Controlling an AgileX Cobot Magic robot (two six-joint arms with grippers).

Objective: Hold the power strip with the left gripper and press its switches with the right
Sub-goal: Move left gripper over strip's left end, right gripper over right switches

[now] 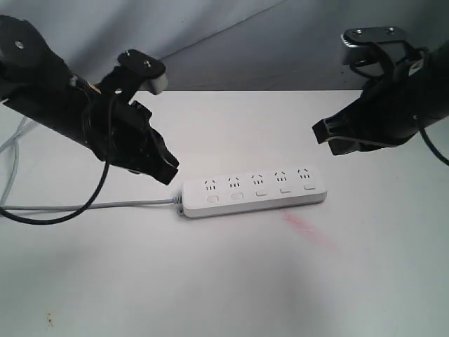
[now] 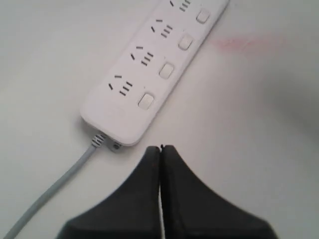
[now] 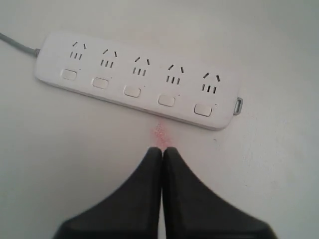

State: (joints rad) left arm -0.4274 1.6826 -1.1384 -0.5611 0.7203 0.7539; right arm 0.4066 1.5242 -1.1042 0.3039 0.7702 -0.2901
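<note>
Exterior view: power strip (image 1: 254,191) lies flat at mid-bench (image 1: 210,281), untouched, with five switches (image 1: 260,192) in a row along one long edge and its grey cord (image 1: 105,205) running off leftward. Left tool (image 2: 160,148), fingers pressed together and empty, hovers just beside the cord end. Right tool (image 3: 162,149), likewise together and empty, hangs apart to the right.

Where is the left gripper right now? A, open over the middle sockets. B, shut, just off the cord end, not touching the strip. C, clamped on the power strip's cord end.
B: the left gripper is shut, with a gap before the power strip where its cord leaves.
</note>
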